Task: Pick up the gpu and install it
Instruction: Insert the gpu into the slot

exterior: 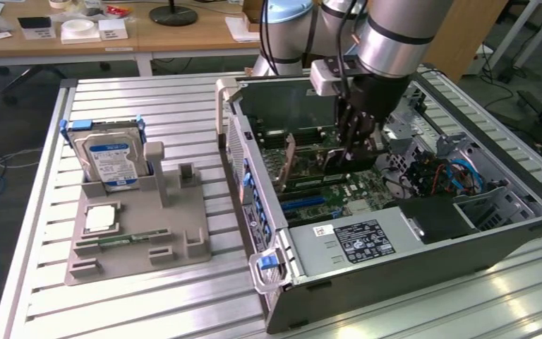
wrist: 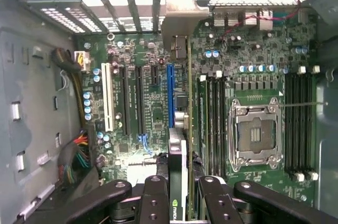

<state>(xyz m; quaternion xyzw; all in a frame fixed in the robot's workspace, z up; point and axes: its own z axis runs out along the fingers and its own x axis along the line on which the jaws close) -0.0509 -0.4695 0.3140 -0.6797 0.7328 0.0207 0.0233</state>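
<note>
The pincer (exterior: 354, 152) reaches down into the open computer case (exterior: 440, 268) on the tabletop (exterior: 158, 304), its fingers (wrist: 153, 197) closed narrowly on the graphics card (wrist: 179, 152). The card stands on edge between them, over the motherboard (wrist: 153, 113), beside the blue slot (wrist: 170, 94). In the exterior view a hard drive (exterior: 111, 159) stands at nine o'clock from the case.
</note>
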